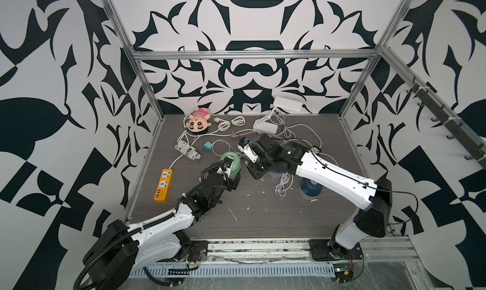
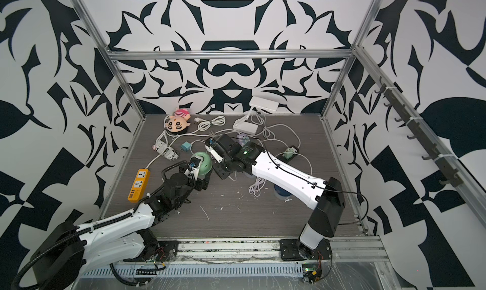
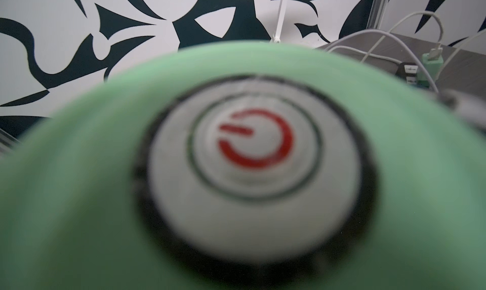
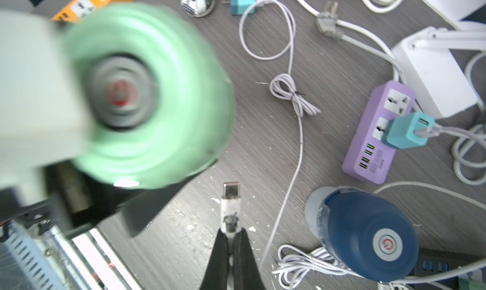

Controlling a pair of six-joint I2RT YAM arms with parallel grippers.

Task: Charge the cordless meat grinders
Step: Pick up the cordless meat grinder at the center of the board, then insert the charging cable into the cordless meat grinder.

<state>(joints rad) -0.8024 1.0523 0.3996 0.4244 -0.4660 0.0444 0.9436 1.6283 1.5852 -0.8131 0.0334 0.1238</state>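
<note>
Mid-table, L jaws hold mint grinder (image 1: 235, 165); R jaws pinch USB-C plug (image 4: 231, 196).

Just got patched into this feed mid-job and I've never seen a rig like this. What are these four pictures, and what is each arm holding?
Two robot arms with pincer grippers work over a table. Both top views look down on everything; the others come from a camera on each wrist. The left gripper, jaws wide, appears to hold the mint green grinder. The right gripper, shut, pinches a white charging plug. On the table: a navy blue grinder, purple power strip, orange power strip, white cables, plush doll.
</note>
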